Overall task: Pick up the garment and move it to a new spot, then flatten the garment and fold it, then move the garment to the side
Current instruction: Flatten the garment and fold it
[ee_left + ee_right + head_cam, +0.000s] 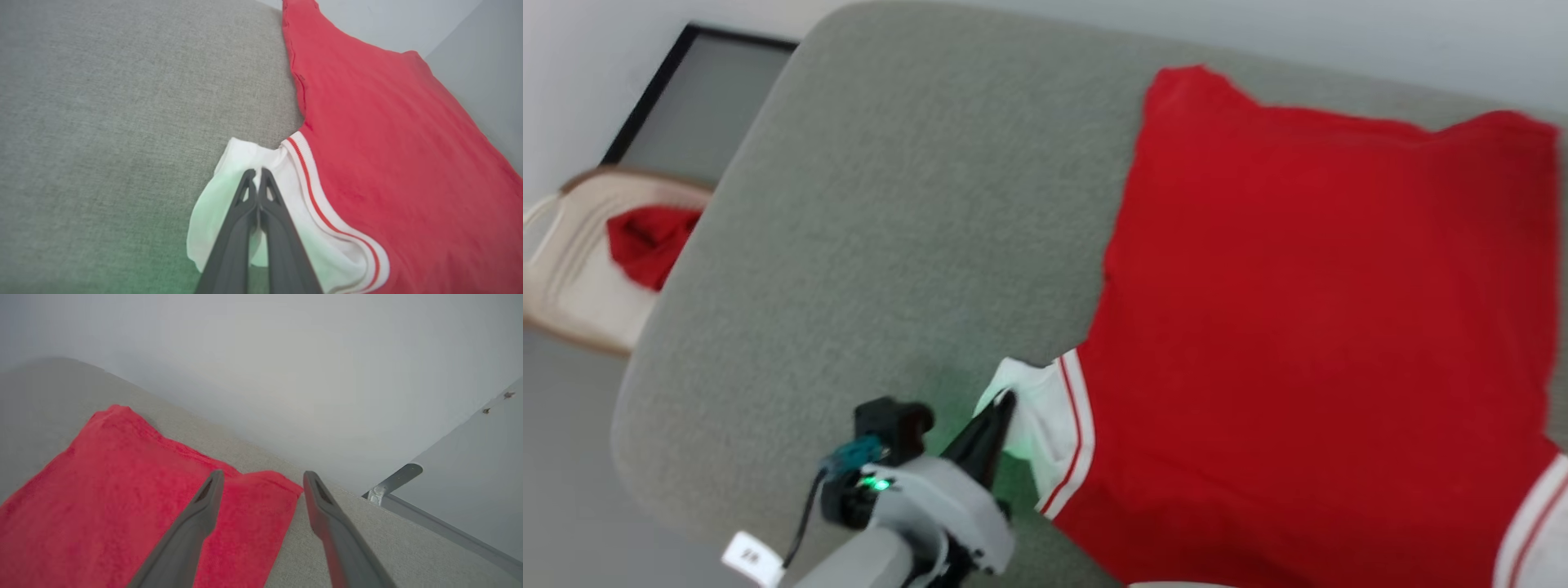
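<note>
Nearest me, my left gripper (257, 175) pinches tight, jaws pressed together; my right gripper (263, 477) hovers, jaws spread. A grey fabric cushion (890, 204) bears the flat red jersey T-shirt (1323, 327), pinched by its white sleeve (294, 196). Light, limp, I judge; grip corners.

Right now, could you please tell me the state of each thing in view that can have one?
Red jersey T-shirt with white striped-trim sleeves: spread out on the grey fabric cushion, plain side up.
Left gripper: shut on the T-shirt's white sleeve.
Right gripper: open, holding nothing.
Crumpled red cloth: lying in a beige holder.
</note>
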